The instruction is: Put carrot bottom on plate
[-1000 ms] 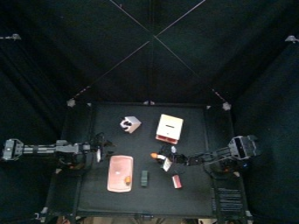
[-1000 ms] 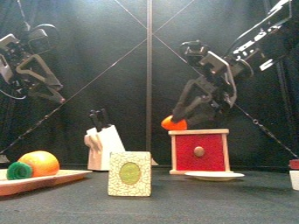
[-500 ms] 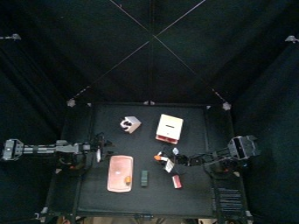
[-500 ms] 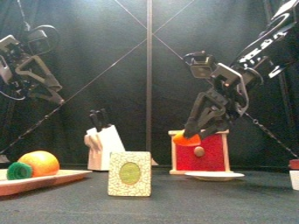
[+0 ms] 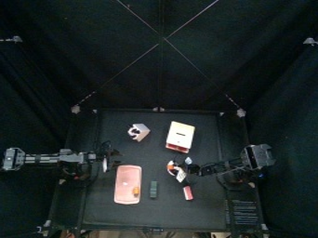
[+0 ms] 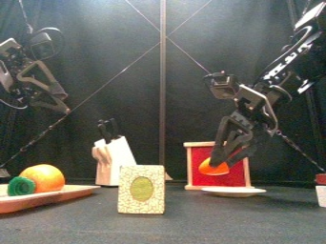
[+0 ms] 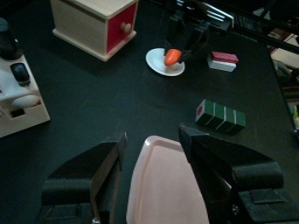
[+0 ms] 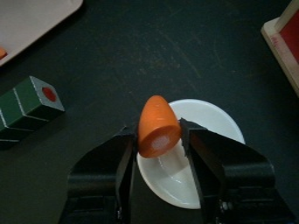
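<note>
The carrot bottom [image 8: 160,127], a stubby orange piece, sits clamped between the jaws of my right gripper [image 8: 160,140]. In the front view the carrot bottom [image 6: 214,166] hangs a little above the small white plate [image 6: 234,192], in front of the red box. The right wrist view shows the plate [image 8: 198,166] directly beneath it. The left wrist view shows the carrot bottom [image 7: 173,57] over the plate [image 7: 160,66] from afar. My left gripper [image 7: 152,136] is open and hovers above the pink tray [image 7: 166,179], holding nothing.
A red-fronted wooden box [image 6: 199,152] stands just behind the plate. A small red block [image 7: 222,59] lies beside the plate and a green block [image 7: 222,118] lies nearer the tray. A white knife block [image 6: 112,160] and the green-ended carrot top on the tray are at the left.
My right gripper has come down with the carrot bottom, from higher above the plate to just over it. The left arm has stayed still.
</note>
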